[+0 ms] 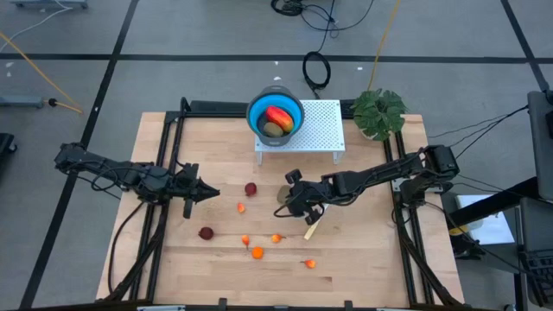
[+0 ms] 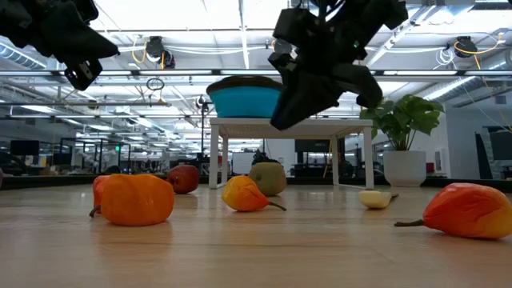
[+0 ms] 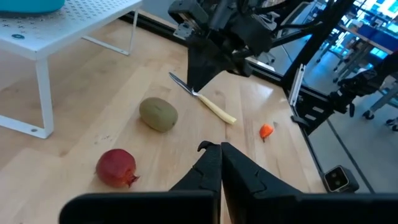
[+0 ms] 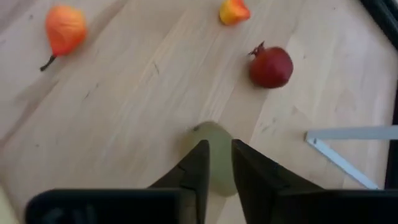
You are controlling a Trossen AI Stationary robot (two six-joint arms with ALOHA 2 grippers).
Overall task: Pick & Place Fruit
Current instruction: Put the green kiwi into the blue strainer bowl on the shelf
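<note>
the blue bowl [image 1: 276, 113] on the white perforated rack [image 1: 320, 130] at the back of the worktop [image 1: 371, 259] already holds two pieces of fruit: an oblong red-yellow one [image 1: 278, 115] and a brown-green oval one [image 1: 273, 130]. by that count the job looks to be in its early part, with most pieces still out on the wood.

left on the worktop are a second brown-green kiwi-like fruit [image 3: 158, 114], two dark red round fruits [image 1: 251, 188] [image 1: 206, 232], and several tiny orange ones [image 1: 257, 252] scattered toward the front. a slim yellow-handled knife [image 3: 205, 99] lies just beside the kiwi-like fruit, and a leafy potted plant [image 1: 378, 111] stands at the rack's right.

the right end effector [image 4: 216, 163] hangs just above the kiwi-like fruit, fingers only a narrow slit apart and gripping nothing; they would need to spread wider to take it. the left end effector [image 3: 221, 163] hovers over the left of the worktop, fingers pressed together and empty.
</note>
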